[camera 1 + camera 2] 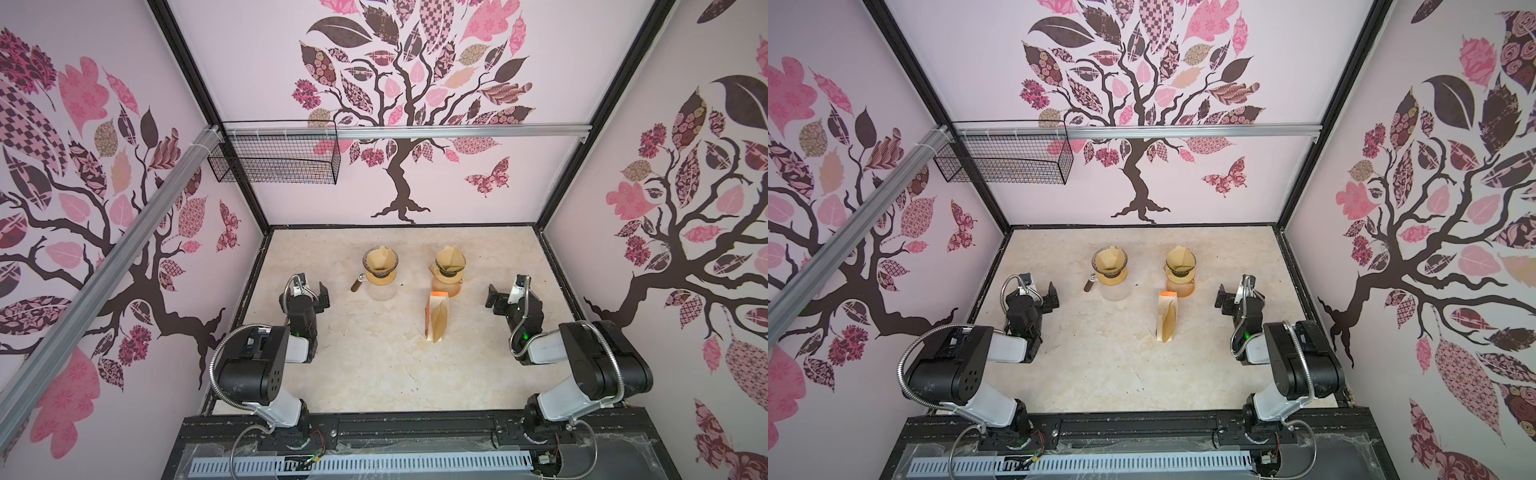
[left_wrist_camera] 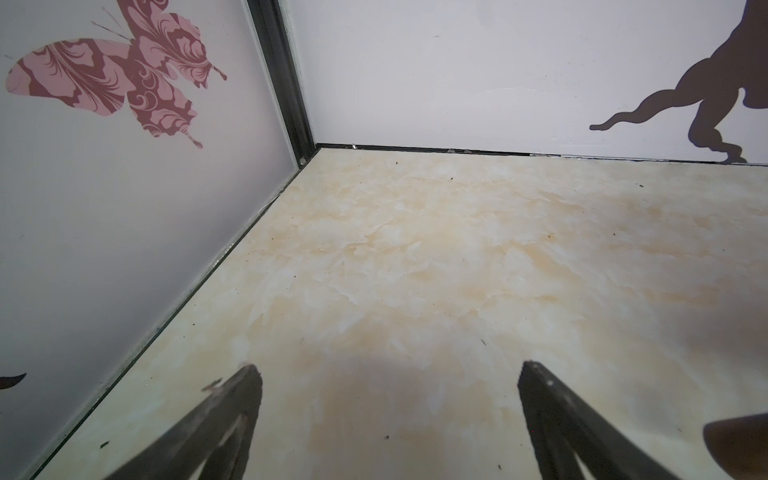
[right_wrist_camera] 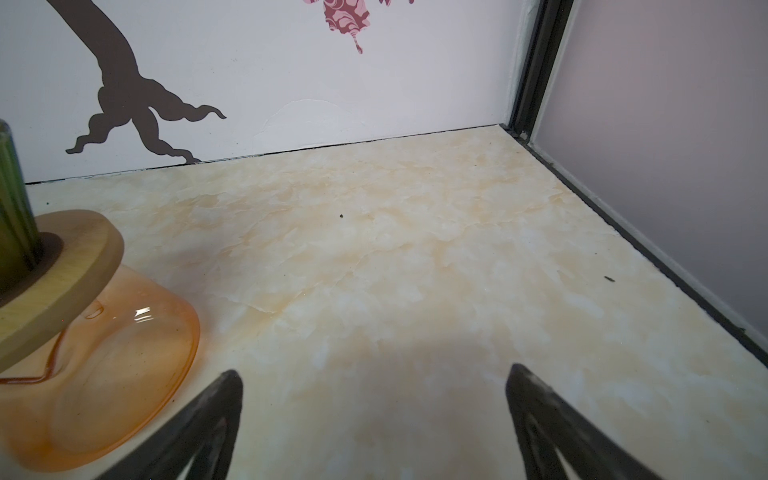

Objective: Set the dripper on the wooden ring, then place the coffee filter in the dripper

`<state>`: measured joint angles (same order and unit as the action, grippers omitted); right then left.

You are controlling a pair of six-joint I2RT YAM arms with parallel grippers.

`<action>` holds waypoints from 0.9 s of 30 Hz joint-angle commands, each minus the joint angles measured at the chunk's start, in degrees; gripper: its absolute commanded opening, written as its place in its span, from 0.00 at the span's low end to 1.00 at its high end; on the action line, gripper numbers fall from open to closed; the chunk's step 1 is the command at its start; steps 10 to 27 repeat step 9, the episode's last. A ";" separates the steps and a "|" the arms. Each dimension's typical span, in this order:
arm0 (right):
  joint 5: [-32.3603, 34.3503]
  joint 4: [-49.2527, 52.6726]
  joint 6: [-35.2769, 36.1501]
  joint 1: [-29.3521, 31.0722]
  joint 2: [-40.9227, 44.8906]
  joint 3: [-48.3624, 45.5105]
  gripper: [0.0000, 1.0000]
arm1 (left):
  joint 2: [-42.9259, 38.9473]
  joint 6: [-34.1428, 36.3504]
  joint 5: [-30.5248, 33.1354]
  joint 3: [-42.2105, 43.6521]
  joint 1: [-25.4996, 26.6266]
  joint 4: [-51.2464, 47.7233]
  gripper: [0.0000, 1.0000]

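Note:
Two glass drippers stand at the back of the marble table, and each has a brown paper coffee filter sitting in it. The left dripper (image 1: 380, 261) (image 1: 1109, 262) rests on a clear carafe (image 1: 381, 291). The right dripper (image 1: 449, 262) (image 1: 1180, 262) (image 3: 10, 208) rests on an orange carafe (image 1: 446, 287) (image 3: 108, 374). A pack of spare filters (image 1: 437, 316) (image 1: 1168, 319) stands in front of them. My left gripper (image 1: 312, 291) (image 1: 1044, 297) (image 2: 388, 370) is open and empty, left of the clear carafe. My right gripper (image 1: 505, 296) (image 1: 1229, 297) (image 3: 374, 372) is open and empty, right of the orange carafe.
A black wire basket (image 1: 274, 153) hangs on the rail at the back left wall. The clear carafe's brown handle (image 1: 356, 285) (image 2: 739, 440) points toward the left gripper. Walls enclose the table (image 1: 365, 374) on three sides.

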<state>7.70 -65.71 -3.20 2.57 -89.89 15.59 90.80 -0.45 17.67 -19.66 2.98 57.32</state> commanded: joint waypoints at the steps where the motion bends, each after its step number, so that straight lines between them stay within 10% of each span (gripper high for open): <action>1: 0.50 -0.82 0.65 0.31 0.27 0.67 1.00 | 0.25 -0.32 -0.36 0.00 -0.26 0.83 0.98; 7: 0.51 -0.78 0.65 0.25 0.29 0.74 1.00 | -0.18 -0.09 -10.20 -1.43 -2.79 -3.06 0.98; 27: 0.51 -0.80 0.65 0.32 0.31 0.67 1.00 | -0.16 0.77 -10.37 -0.26 -2.20 -0.79 0.98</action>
